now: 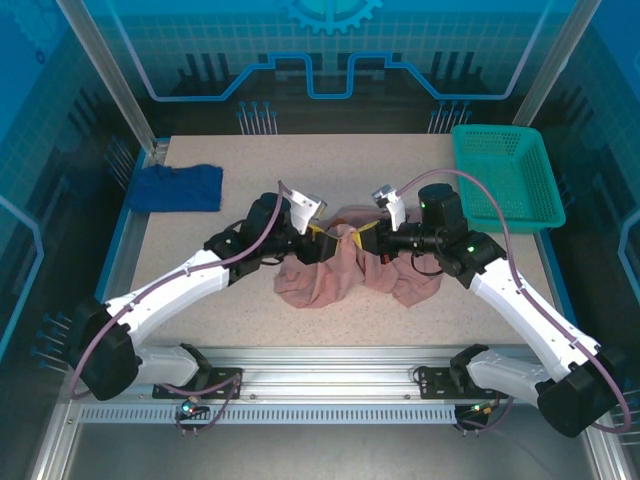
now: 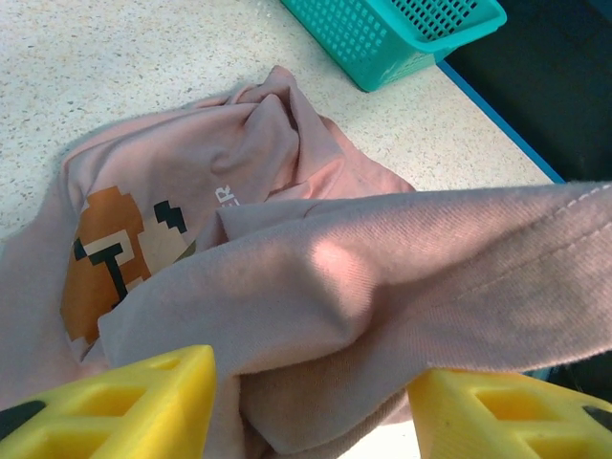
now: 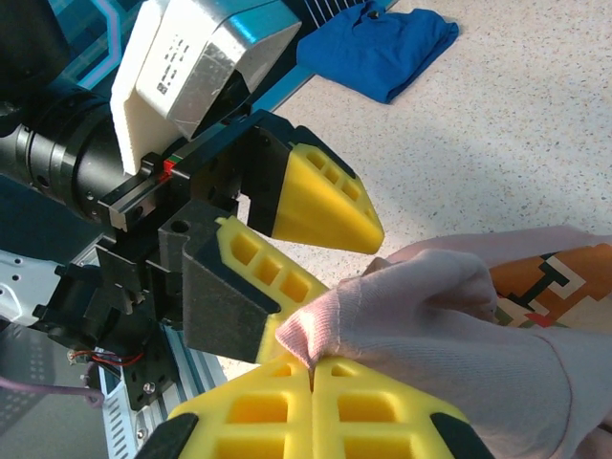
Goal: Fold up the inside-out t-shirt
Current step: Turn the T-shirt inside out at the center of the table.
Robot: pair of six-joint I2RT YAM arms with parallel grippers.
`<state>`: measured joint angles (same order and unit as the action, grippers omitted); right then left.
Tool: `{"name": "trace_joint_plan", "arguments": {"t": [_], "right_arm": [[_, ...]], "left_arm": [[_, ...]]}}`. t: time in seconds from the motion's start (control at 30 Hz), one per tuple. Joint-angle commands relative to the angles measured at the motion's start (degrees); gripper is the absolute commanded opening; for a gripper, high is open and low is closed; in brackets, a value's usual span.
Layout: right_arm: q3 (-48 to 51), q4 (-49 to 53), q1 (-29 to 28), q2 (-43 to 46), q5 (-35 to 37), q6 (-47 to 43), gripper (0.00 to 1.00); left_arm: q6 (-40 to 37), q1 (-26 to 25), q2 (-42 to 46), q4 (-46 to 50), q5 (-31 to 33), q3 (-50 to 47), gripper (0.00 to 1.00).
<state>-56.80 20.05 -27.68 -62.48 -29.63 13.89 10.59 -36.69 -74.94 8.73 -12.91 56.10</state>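
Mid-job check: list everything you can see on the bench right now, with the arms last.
t-shirt: one, dusty pink with an orange print, crumpled mid-table between the arms.
cloth: one, dark blue, far left of the table.
basket: one, teal mesh, far right corner.
table: one, speckled beige, under everything.
left gripper: one, yellow fingers, apart with a shirt fold between them.
right gripper: one, yellow fingers, shut on a shirt edge.
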Motion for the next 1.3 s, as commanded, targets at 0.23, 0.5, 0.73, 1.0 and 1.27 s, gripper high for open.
{"name": "trace_joint_plan", "arguments": {"t": [0.23, 0.5, 0.73, 1.0, 1.27], "right_arm": [[0.37, -1.33, 0.68, 0.61, -2.65, -0.35, 0.0], [-1.0, 6.13, -0.03, 2.27, 14.78, -4.83, 0.0], [-1.72, 6.09, -3.59, 2.76, 23.68, -10.03, 0.0], [-3.5, 7.71, -3.87, 1.51, 19.93, -13.21, 0.0], [-1.9, 3.52, -4.12, -1.99, 8.83, -8.44, 0.0]], "left_arm": [[-0.83, 0.39, -4.0, 0.17, -1.8, 4.23, 0.35], [4.8, 1.29, 1.1, 0.53, -8.81, 4.64, 0.0], [14.59, 2.95, 8.19, 0.72, -23.89, 3.81, 0.0], [15.41, 7.64, 6.77, 6.76, -20.99, 1.89, 0.02], [10.48, 8.48, 2.45, 16.2, 7.54, 1.59, 0.09]]}}
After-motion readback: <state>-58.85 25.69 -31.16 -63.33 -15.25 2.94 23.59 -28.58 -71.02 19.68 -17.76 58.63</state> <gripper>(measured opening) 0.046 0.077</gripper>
